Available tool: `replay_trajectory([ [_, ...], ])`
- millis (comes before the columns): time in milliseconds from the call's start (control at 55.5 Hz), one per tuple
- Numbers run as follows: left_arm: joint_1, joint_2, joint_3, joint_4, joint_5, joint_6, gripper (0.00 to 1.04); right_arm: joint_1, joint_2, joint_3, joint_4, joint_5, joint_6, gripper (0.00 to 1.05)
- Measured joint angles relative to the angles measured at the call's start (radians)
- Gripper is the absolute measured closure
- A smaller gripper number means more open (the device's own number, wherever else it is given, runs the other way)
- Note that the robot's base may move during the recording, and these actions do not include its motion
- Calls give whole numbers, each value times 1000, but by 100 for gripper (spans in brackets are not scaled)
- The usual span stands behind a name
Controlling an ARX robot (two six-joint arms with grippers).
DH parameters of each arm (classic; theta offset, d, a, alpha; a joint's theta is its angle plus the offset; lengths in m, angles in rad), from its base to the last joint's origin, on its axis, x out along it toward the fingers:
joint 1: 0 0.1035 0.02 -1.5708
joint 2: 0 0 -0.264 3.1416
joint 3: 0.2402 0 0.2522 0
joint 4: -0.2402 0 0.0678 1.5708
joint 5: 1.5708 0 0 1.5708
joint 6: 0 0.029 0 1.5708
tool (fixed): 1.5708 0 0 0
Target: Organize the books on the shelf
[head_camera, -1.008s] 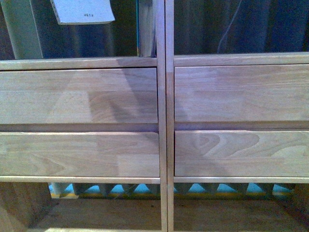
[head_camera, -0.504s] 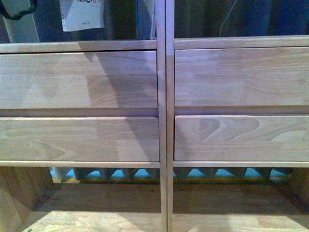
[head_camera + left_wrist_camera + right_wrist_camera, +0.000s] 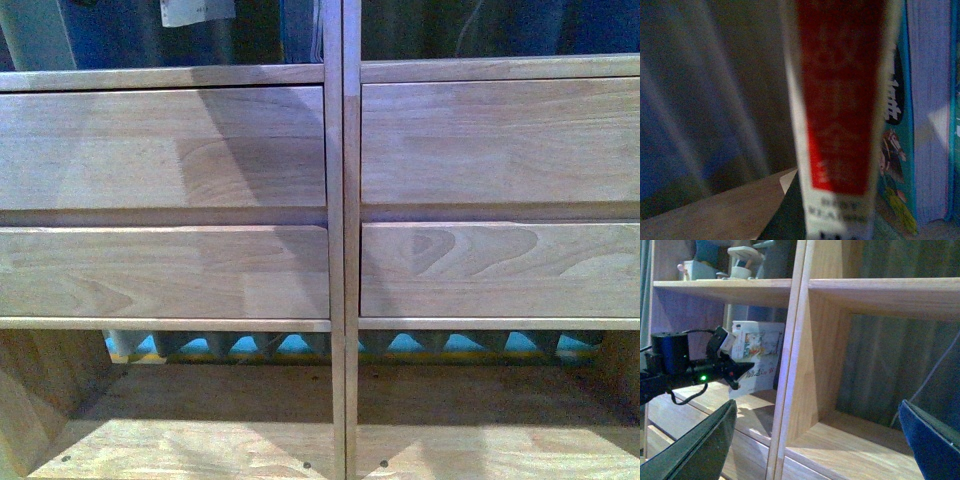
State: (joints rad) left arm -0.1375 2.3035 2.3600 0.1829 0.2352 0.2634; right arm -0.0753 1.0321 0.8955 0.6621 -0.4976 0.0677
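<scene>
My left gripper (image 3: 735, 374) is shut on a book (image 3: 757, 357) and holds it upright inside the left compartment of the light wood shelf (image 3: 790, 365). In the left wrist view the book's white spine with a red top (image 3: 840, 100) fills the middle, close beside teal-covered books (image 3: 900, 150) standing on the shelf board (image 3: 715, 215). In the front view only the held book's lower edge (image 3: 197, 12) shows at the top, left of the standing books (image 3: 300, 30). My right gripper (image 3: 817, 445) is open and empty before the right compartment.
Four plain drawer fronts (image 3: 160, 150) fill the front view, with open compartments (image 3: 200, 420) beneath them. Small ornaments (image 3: 742, 262) stand on the shelf board above the book. A central upright (image 3: 336, 250) divides the two columns.
In the front view the shelf has slid upward in the picture. The held book has moved right, towards the standing books, and is now nearly out of the top.
</scene>
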Motion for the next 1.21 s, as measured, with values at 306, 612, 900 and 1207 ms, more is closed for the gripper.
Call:
replay_trajectory([
  [306, -5, 86, 115, -54, 0, 1, 98, 51, -31, -27, 0, 1, -38, 7],
  [612, -4, 233, 339, -175, 1, -8, 98, 54, -39, -37, 23, 61, -73, 7],
  [900, -5, 315, 502, -236, 10, -15, 98, 69, -66, 3, -188, 235, -80, 15],
  [1207, -14, 317, 516, -235, 18, -21, 98, 72, -274, -272, -514, 495, -76, 59],
])
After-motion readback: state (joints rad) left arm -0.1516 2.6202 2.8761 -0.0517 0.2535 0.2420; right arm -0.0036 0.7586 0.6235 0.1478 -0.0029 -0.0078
